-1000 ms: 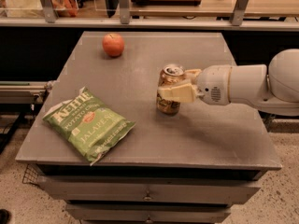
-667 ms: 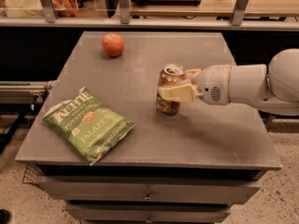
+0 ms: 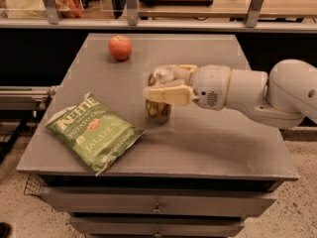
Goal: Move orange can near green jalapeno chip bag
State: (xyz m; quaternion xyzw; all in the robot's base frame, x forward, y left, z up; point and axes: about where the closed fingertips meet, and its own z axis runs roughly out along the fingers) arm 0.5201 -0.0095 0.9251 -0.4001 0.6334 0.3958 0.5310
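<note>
The orange can [image 3: 158, 109] stands upright near the middle of the grey table [image 3: 213, 148], its silver top showing between the fingers. My gripper [image 3: 166, 83] reaches in from the right and is shut on the can's upper part, one cream finger [image 3: 168, 94] across its front. The green jalapeno chip bag [image 3: 94, 132] lies flat at the front left of the table, its right corner a short gap to the left of the can. I cannot tell whether the can rests on the table or hangs just above it.
A round orange-red apple [image 3: 120, 47] sits at the back left of the table. My white arm [image 3: 257, 93] spans the table's right side. A shelf rail [image 3: 198, 24] runs behind the table, and drawers [image 3: 156, 207] sit below its front edge.
My gripper has moved left with the orange can in it, closer to the chip bag. The bag and the apple have not moved.
</note>
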